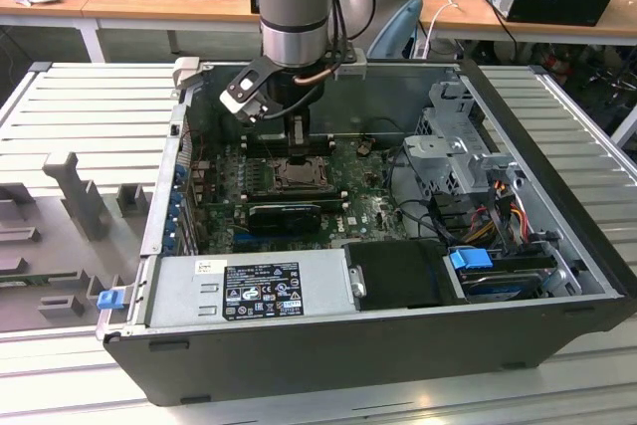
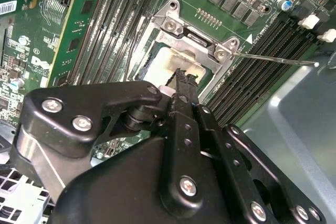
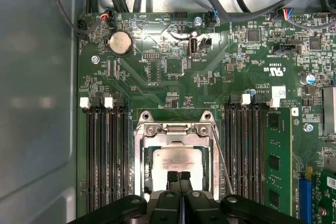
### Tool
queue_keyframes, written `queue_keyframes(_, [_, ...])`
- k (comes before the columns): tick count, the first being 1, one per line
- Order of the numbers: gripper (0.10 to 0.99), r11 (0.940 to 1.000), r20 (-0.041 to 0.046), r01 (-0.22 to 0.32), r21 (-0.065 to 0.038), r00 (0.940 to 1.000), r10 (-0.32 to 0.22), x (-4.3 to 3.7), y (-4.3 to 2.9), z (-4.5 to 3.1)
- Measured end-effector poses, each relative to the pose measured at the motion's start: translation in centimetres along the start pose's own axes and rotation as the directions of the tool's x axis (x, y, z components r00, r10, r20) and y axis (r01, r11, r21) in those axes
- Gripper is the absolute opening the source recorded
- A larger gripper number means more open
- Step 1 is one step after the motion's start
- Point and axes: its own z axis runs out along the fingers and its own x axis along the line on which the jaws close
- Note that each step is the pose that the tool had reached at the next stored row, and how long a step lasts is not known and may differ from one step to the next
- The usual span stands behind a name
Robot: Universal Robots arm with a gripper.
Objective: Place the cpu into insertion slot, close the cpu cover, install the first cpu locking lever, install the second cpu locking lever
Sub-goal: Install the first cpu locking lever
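The cpu (image 3: 177, 159) shows its pale face inside the insertion slot (image 3: 148, 169) on the green board. Over it lies the silvery cpu cover (image 3: 176, 129), flat, its cut-out framing the chip. My gripper (image 3: 178, 176) is shut, with both black fingertips (image 2: 181, 77) pressed together at the chip's near edge, touching or just above it; nothing is between them. A thin wire locking lever (image 3: 223, 161) slants away from one side of the socket, and in the second wrist view its rod (image 2: 273, 59) sticks out sideways. In the exterior view the gripper (image 1: 299, 146) hangs right over the socket (image 1: 297, 176).
Memory slot rows (image 3: 105, 156) flank the socket on both sides. The open computer case (image 1: 557, 146) walls in the board, with a drive cage (image 1: 463, 151), cables (image 1: 498, 196) and a power supply (image 1: 249, 291) close by. A small circuit board (image 1: 284, 214) lies in front of the socket.
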Motion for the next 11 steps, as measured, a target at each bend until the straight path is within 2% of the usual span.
queue_keyframes(4, [0.106,1.0000,0.0001,0.000,0.000,1.0000,0.000,0.00,0.01,-0.18])
queue_keyframes(5, [0.106,1.0000,0.0001,0.000,0.000,1.0000,0.000,0.00,0.02,-0.46])
queue_keyframes(10, [0.106,1.0000,0.0001,0.000,0.000,1.0000,0.000,0.00,0.05,-0.93])
queue_keyframes(11, [0.106,1.0000,0.0000,0.000,0.000,1.0000,0.000,0.00,0.06,-1.27])
